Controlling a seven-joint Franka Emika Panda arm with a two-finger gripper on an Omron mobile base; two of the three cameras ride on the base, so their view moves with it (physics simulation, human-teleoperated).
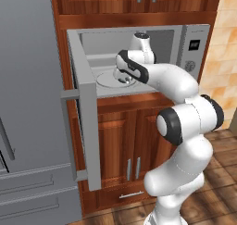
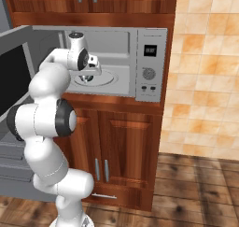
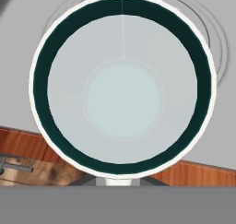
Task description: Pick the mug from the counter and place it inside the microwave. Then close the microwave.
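A: What is hard to make out here?

B: The gripper [image 2: 86, 77] itself. It reaches into the open microwave [image 1: 194, 46], low over the round turntable [image 2: 109, 77], and the arm covers most of it in the left base view. In the hand view the mug [image 3: 122, 98] is seen straight down its mouth, and only part of its handle shows below the rim, between the fingers.

A: Is the gripper holding it?

B: The jaws are parted by the width of the mug's handle, and the mug sits right against the hand, so it looks clamped on the mug by the handle. The mug hangs over the turntable; whether it touches the plate I cannot tell.

A: Counts?

B: One mug, one microwave, one arm. Its door [image 1: 85, 122] swings wide to the left, bar handle outward.

A: And the room?

B: Reddish wooden cabinets [image 2: 121, 146], a grey fridge [image 1: 28, 103] at left, orange-tan wall tiles [image 2: 205, 81], a dark plank floor [image 2: 196, 193].
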